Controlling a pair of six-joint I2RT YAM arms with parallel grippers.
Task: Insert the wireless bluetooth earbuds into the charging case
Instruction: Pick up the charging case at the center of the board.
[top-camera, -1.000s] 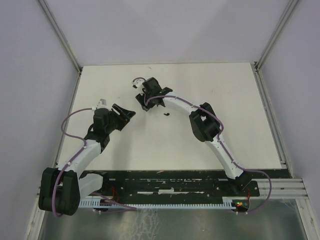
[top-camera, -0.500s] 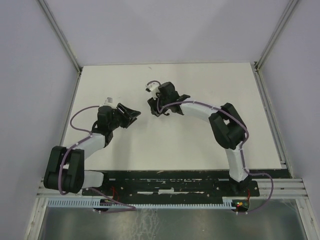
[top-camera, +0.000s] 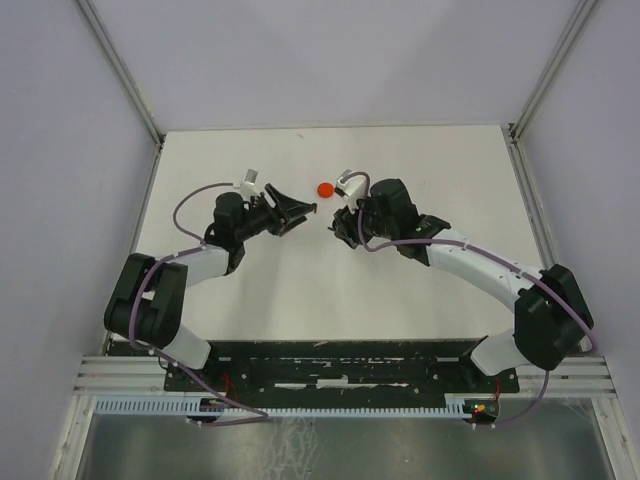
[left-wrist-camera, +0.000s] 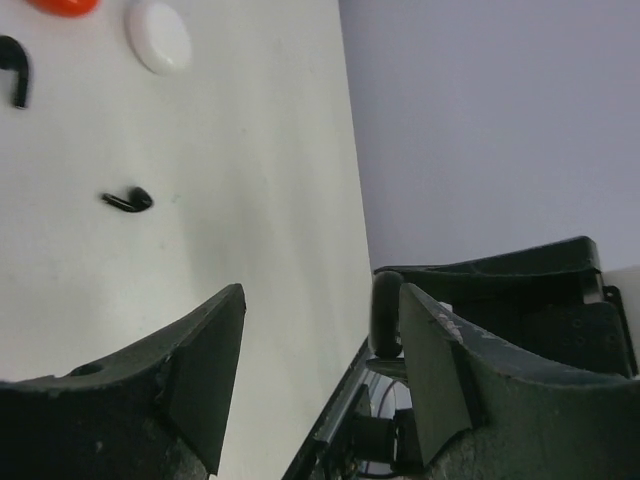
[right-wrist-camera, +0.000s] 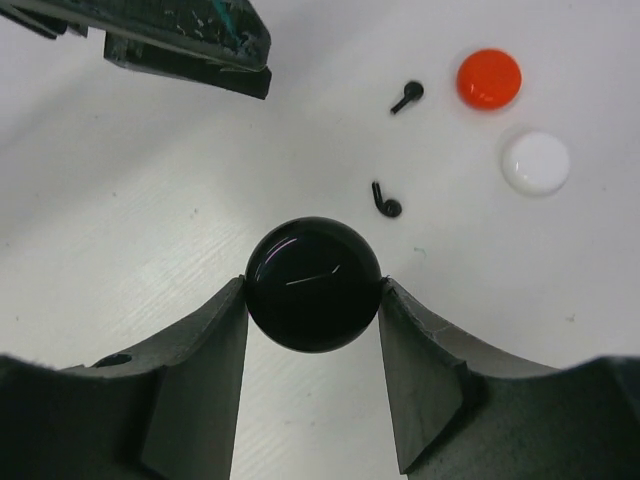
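Top external view: both arms reach in over the white table (top-camera: 450, 170), and the left gripper (top-camera: 298, 218) and right gripper (top-camera: 340, 224) face each other near the middle. A red case (top-camera: 324, 189) lies just beyond the gap between them. The earbuds are too small to make out from up here. Over to the left wrist: the left gripper (left-wrist-camera: 310, 360) has its fingers spread wide with nothing between them. On the table beyond, one earbud (left-wrist-camera: 128, 200) lies with its long axis across the picture, bud to the right and stem pointing left. A second earbud (left-wrist-camera: 14, 70) sits further out, a hooked shape with its stem running down the picture. The red case (left-wrist-camera: 62, 5) is at the top edge, with a white case (left-wrist-camera: 160, 35) just beside it. Now the right wrist: the right gripper (right-wrist-camera: 313, 290) is clamped on a round, glossy black case (right-wrist-camera: 313, 284), one finger on each side. Both earbuds are out on the table, apart from that case. One earbud (right-wrist-camera: 408, 96) lies on a diagonal near the red case (right-wrist-camera: 489, 79), bud at upper right and stem pointing to lower left. The second earbud (right-wrist-camera: 385, 203) is just beyond the black case, bud at lower right and stem pointing up and left. The white case (right-wrist-camera: 536, 162) lies below the red one.
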